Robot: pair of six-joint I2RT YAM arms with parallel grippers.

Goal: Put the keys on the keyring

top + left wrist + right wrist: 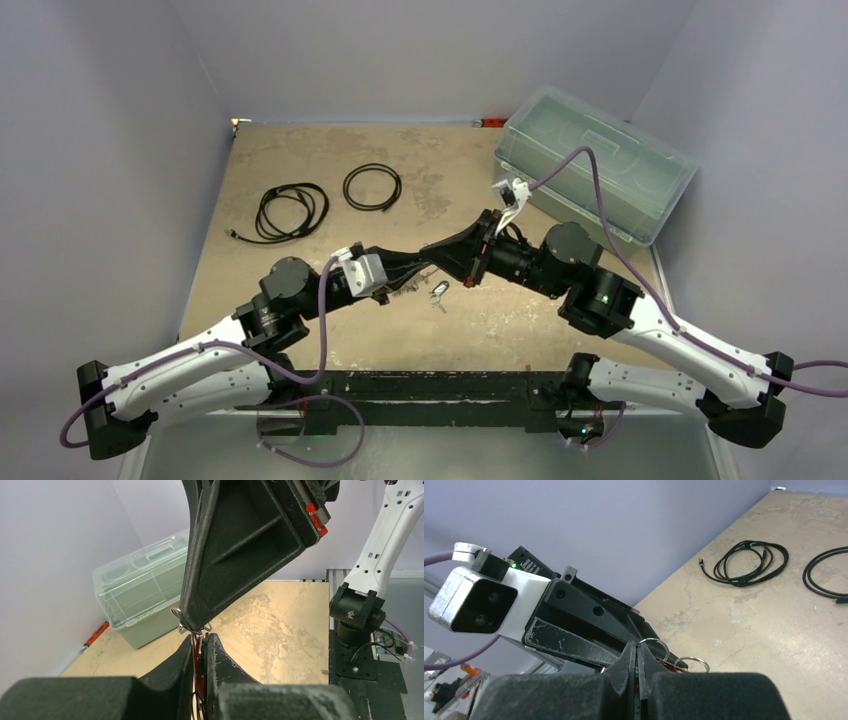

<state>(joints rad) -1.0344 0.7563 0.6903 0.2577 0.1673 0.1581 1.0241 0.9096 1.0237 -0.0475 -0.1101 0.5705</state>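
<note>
Both grippers meet above the middle of the table. My left gripper is shut on a red key, whose red head shows in the slit between the fingers. My right gripper is shut on the keyring, and thin silver loops stick out beside its tips. In the left wrist view the right gripper's tip comes down onto the left fingertips, with keyring loops around it. In the top view another small key shows just right of the left gripper; whether it hangs or lies I cannot tell.
A clear lidded plastic box stands at the back right. Two black cable coils lie at the back left. The board's near edge meets a black rail between the arm bases.
</note>
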